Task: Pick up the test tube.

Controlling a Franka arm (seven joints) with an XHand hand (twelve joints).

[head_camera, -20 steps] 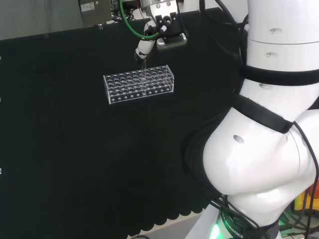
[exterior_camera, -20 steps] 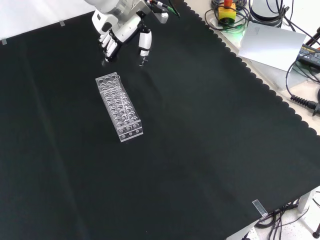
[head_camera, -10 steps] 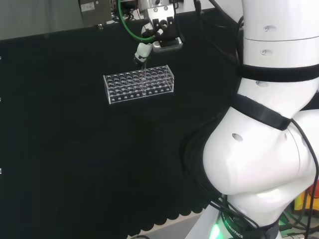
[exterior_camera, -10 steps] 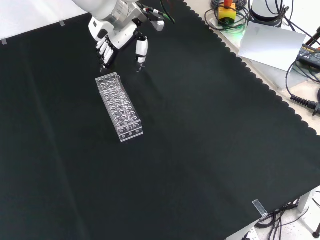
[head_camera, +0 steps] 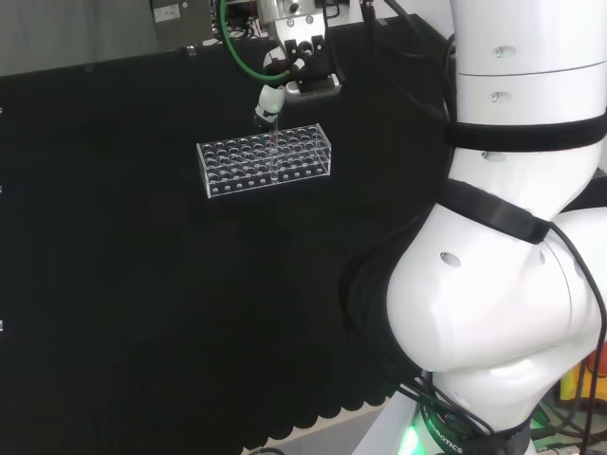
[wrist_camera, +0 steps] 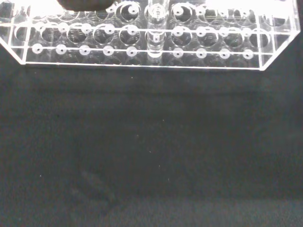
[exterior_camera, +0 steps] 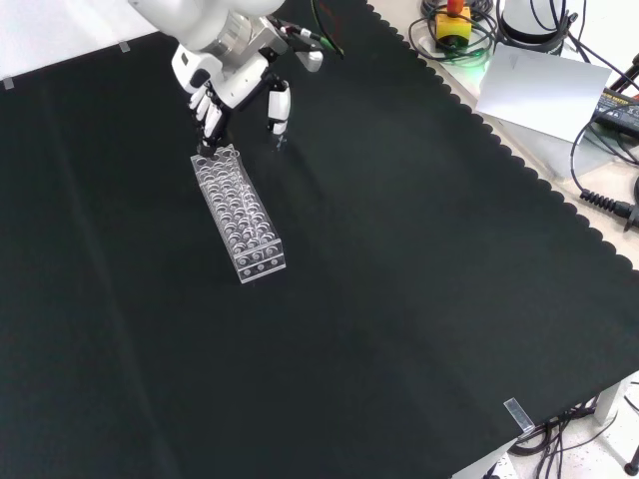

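Head view: the hand (head_camera: 268,102) hangs just above the far long side of a clear plastic rack (head_camera: 265,159) on the black cloth (head_camera: 142,313), fingers pointing down; the arm's white links (head_camera: 503,284) stand at right. A thin clear test tube (head_camera: 272,156) stands upright in the rack approx. under the fingertips; contact btwn the two cannot be told here.

Front view: the hand (exterior_camera: 232,85) comes in from the top over the rack's (exterior_camera: 238,212) far end. Fingers (exterior_camera: 208,112) reach down at the rack's top corner, thumb (exterior_camera: 277,108) held well apart to the right over bare cloth (exterior_camera: 399,299), i.e. spread, nothing clamped. The tube is too clear to pick out among the wells.

Wrist view: the rack (wrist_camera: 142,42) runs across the frame w/ rows of round wells; one test tube (wrist_camera: 155,33) stands upright near mid-row. A dark fingertip (wrist_camera: 87,4) shows above the rack, away from the tube.
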